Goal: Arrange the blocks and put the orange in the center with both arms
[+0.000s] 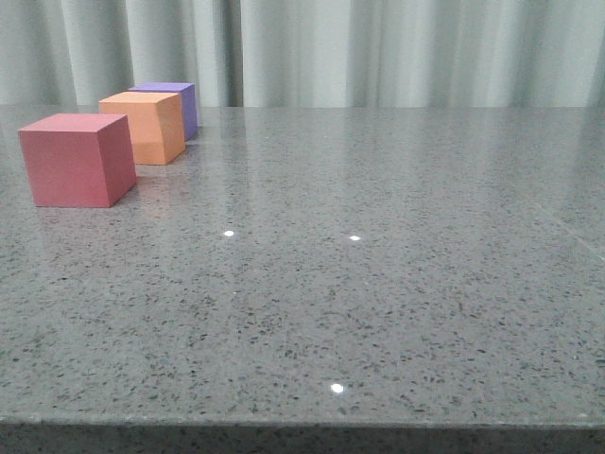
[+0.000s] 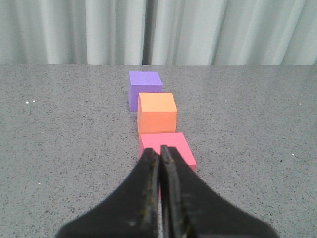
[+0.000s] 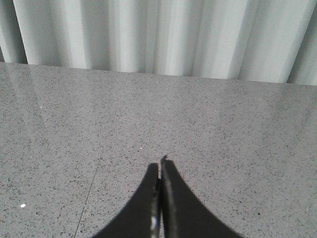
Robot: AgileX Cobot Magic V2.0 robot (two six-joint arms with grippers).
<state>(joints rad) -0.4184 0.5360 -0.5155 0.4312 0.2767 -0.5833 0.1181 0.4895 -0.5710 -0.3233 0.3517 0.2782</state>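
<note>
Three cubes stand in a line at the table's far left: the pinkish-red cube (image 1: 77, 159) nearest, the orange cube (image 1: 146, 126) in the middle, the purple cube (image 1: 175, 104) farthest. In the left wrist view the same line shows: pinkish-red (image 2: 171, 147), orange (image 2: 157, 112), purple (image 2: 145, 87). My left gripper (image 2: 159, 151) is shut and empty, its tips in front of the pinkish-red cube and hiding part of it. My right gripper (image 3: 161, 166) is shut and empty over bare table. Neither gripper shows in the front view.
The grey speckled table (image 1: 359, 284) has its front edge near the bottom of the front view. A pale pleated curtain (image 1: 378, 47) hangs behind the far edge. A thin seam line (image 3: 94, 183) runs across the tabletop in the right wrist view.
</note>
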